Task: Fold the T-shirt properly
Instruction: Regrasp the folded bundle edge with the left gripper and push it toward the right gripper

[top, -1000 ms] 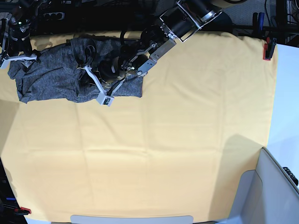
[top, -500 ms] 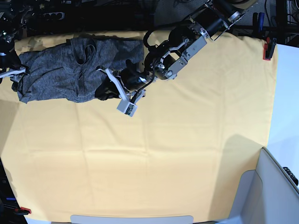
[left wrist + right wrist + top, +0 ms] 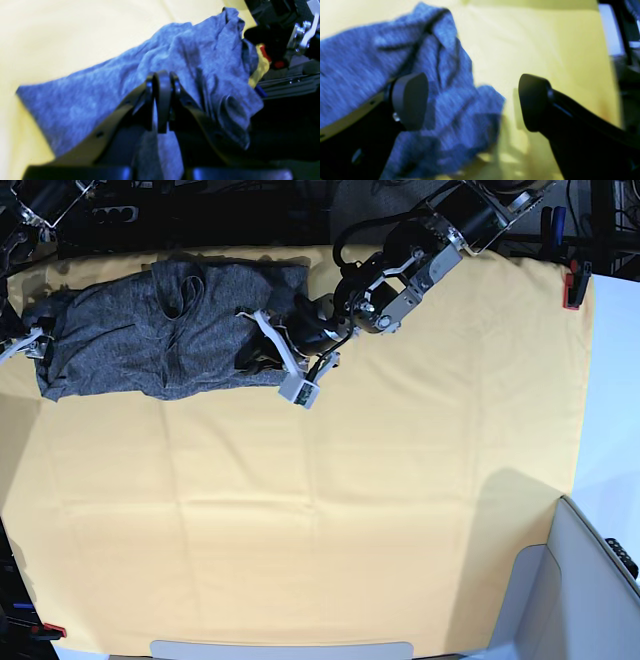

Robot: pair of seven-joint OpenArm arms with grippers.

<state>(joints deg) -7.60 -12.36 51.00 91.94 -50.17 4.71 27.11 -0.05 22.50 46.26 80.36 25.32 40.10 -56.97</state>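
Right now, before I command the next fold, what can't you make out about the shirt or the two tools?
- T-shirt: sleeves and collar are lost in the bunched heap in the base view; both wrist views are blurred.
- Left tool: shut, but its own fingers hide whether any fabric is pinched.
- Right tool: open in its wrist view; the base view's left edge cuts it off.
- Yellow table cloth: part of it is hidden under the shirt.

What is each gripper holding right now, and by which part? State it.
The left gripper is shut with nothing visibly between its fingers, poised over the grey T-shirt. The right gripper is open and empty beside the shirt's edge.
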